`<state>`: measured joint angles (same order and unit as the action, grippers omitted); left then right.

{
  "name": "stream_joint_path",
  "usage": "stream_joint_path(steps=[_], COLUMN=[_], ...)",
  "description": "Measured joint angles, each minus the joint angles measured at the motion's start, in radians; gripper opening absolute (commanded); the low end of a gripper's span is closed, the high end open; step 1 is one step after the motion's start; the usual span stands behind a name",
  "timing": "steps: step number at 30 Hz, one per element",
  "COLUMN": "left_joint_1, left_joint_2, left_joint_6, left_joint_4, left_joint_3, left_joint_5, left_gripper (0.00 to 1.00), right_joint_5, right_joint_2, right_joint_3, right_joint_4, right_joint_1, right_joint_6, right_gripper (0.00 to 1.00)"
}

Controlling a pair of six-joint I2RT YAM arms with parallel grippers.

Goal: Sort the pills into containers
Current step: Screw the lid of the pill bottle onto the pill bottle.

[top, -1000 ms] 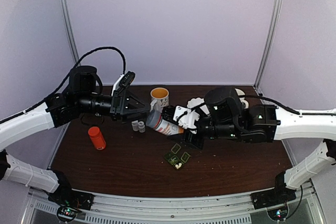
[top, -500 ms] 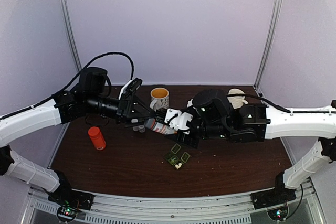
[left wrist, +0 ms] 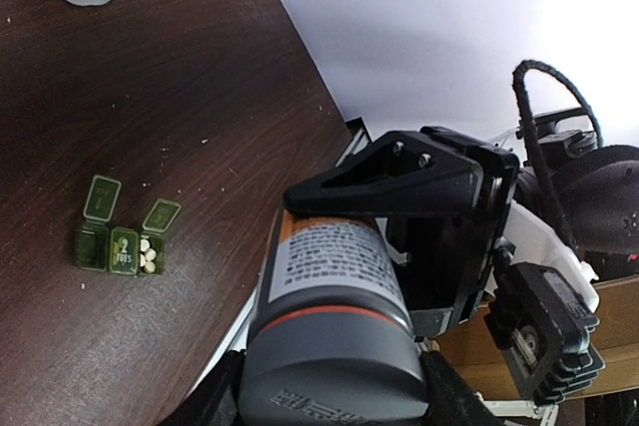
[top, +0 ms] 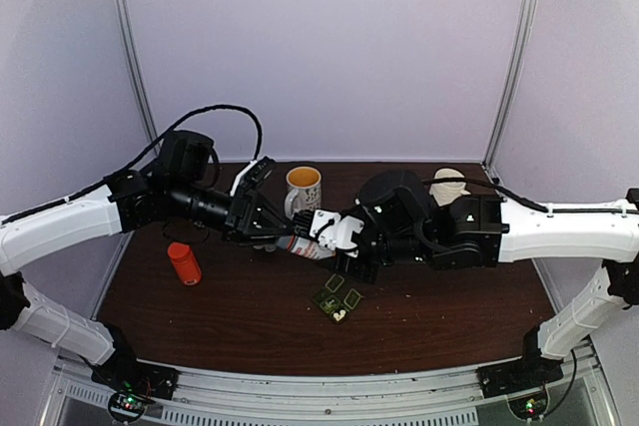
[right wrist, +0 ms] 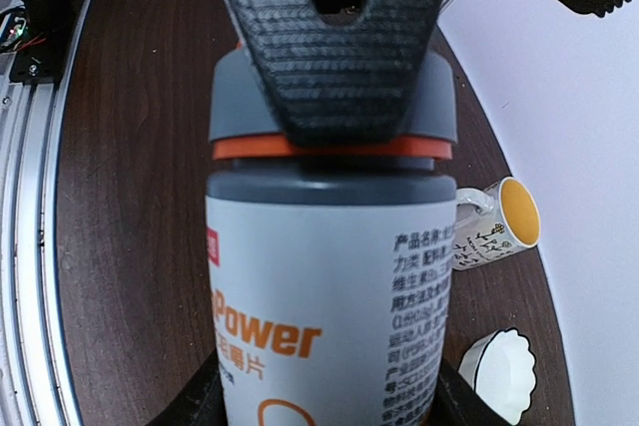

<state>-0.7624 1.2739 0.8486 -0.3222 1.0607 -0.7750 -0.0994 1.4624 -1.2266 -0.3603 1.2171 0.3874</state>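
Top external, dark wood table (top: 220, 321), green pill box (top: 337, 298), lilac walls (top: 329, 47)

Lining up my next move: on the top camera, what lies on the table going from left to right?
Going right: red bottle → yellow-lined mug → green pill box → white cup. The held grey bottle is off the table, so it is left out.

Looking like a robotics lab test cell, not a home: plain pale wall panels (top: 329, 47) are boxing in a dark wooden table (top: 220, 321), metal posts (top: 127, 47) are framing the corners, robot arms (top: 60, 226) are sitting bolted to an aluminium rail (top: 329, 391), and a loose black cable (top: 215, 109) is looping above one arm.
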Motion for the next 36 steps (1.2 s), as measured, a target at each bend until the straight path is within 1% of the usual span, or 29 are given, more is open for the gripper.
stream_joint_path(steps=[2,6,10,13,16,19,22,25,27,28,30,31,32,34,36], left_joint_1=[0.000,-0.007,-0.021,-0.045,-0.080,-0.113,-0.140,-0.149,-0.151,-0.154,-0.158,-0.160,-0.169,-0.185,-0.194], left_joint_2=[0.002,0.000,-0.018,-0.041,-0.073,-0.109,-0.146,-0.153,-0.151,-0.150,-0.150,-0.150,-0.149,-0.151,-0.159], left_joint_6=[-0.019,-0.100,-0.217,-0.324,-0.462,-0.603,-0.753,-0.895,-0.994,-1.038,-1.099,-1.124,-1.146,-1.140,-1.078], left_joint_4=[-0.010,-0.037,-0.057,-0.074,-0.080,-0.071,-0.050,-0.042,-0.055,-0.069,-0.096,-0.099,-0.097,-0.077,-0.035], left_joint_3=[0.007,0.022,0.026,0.026,0.015,-0.006,-0.027,-0.028,-0.027,-0.026,-0.026,-0.026,-0.027,-0.037,-0.055], left_joint_5=[0.000,-0.003,0.013,0.046,0.089,0.100,0.095,0.050,0.012,0.008,0.014,0.026,0.041,0.069,0.101], left_gripper=[0.45,0.45,0.46,0.45,0.45,0.40,0.40,0.41,0.47,0.57,0.72,0.85,0.95,0.98,0.97], right_joint_5=[0.026,0.145,0.322,0.506,0.704,0.860,0.992,1.107,1.164,1.185,1.202,1.203,1.195,1.152,1.083], right_joint_2=[0.003,0.011,0.027,0.043,0.061,0.070,0.074,0.083,0.093,0.100,0.111,0.114,0.114,0.101,0.079], right_joint_3=[-0.012,-0.046,-0.082,-0.100,-0.101,-0.094,-0.081,-0.072,-0.066,-0.062,-0.057,-0.057,-0.057,-0.058,-0.057], right_joint_4=[-0.018,-0.063,-0.108,-0.127,-0.123,-0.109,-0.082,-0.054,-0.039,-0.031,-0.025,-0.024,-0.012,-0.009,-0.016], right_joint_1=[-0.003,-0.037,-0.088,-0.141,-0.189,-0.214,-0.221,-0.230,-0.233,-0.233,-0.233,-0.232,-0.233,-0.237,-0.240], right_joint_6=[-0.010,-0.058,-0.115,-0.163,-0.207,-0.245,-0.293,-0.343,-0.372,-0.383,-0.392,-0.401,-0.405,-0.401,-0.384], right_gripper=[0.00,0.00,0.00,0.00,0.00,0.00,0.00,0.00,0.00,0.00,0.00,0.00,0.00,0.00,0.00])
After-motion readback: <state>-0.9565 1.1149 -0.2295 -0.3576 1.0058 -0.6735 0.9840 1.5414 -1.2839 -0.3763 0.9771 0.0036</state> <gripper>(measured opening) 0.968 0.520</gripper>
